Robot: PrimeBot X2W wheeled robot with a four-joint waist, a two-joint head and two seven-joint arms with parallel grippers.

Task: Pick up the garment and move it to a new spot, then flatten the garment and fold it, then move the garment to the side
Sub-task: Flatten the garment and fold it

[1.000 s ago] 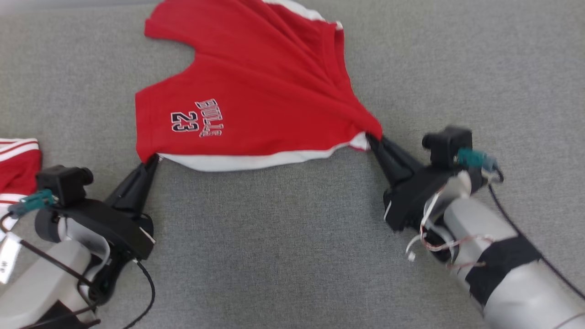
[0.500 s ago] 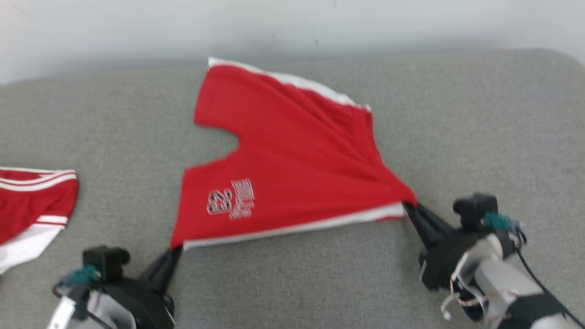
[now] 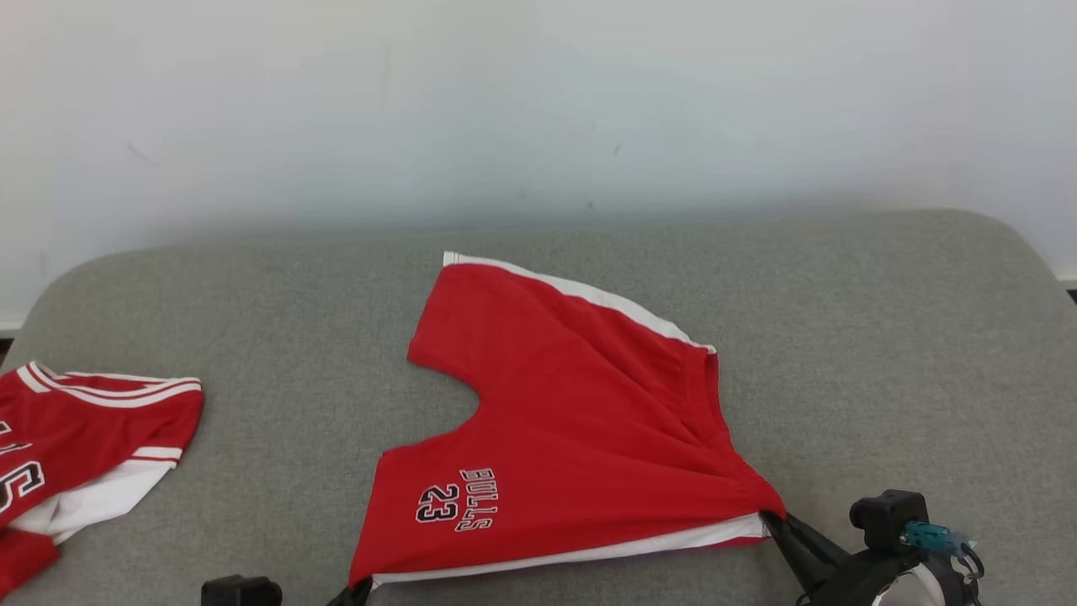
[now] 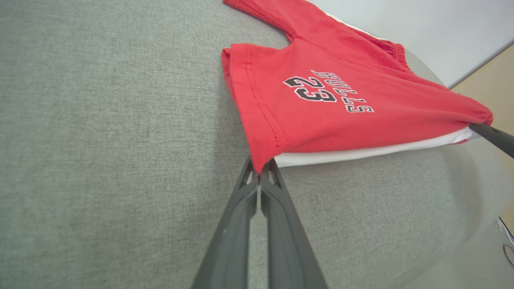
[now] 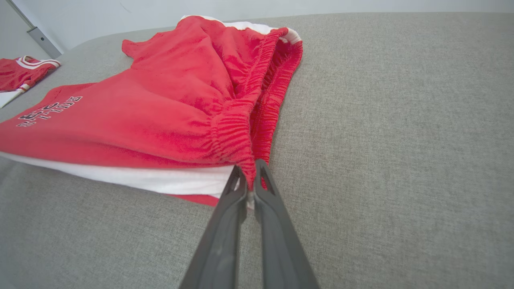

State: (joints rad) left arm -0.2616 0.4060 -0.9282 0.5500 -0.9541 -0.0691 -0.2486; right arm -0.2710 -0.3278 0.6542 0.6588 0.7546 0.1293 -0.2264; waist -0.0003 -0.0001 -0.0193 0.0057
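The red shorts [image 3: 580, 421] bear the word "BULLS" [image 3: 480, 498] in black, white-edged capitals on one leg near the hem. The number "23" [image 3: 437, 503] stands directly beside it, and both read clearly in the head and left wrist views. On the second red garment [image 3: 92, 429], at the left edge, similar characters are cut off by the frame and cannot be read with certainty.

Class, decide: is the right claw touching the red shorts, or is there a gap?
Touching. The right wrist view shows the right claw pinched shut on the waistband corner of the red shorts, with no gap.
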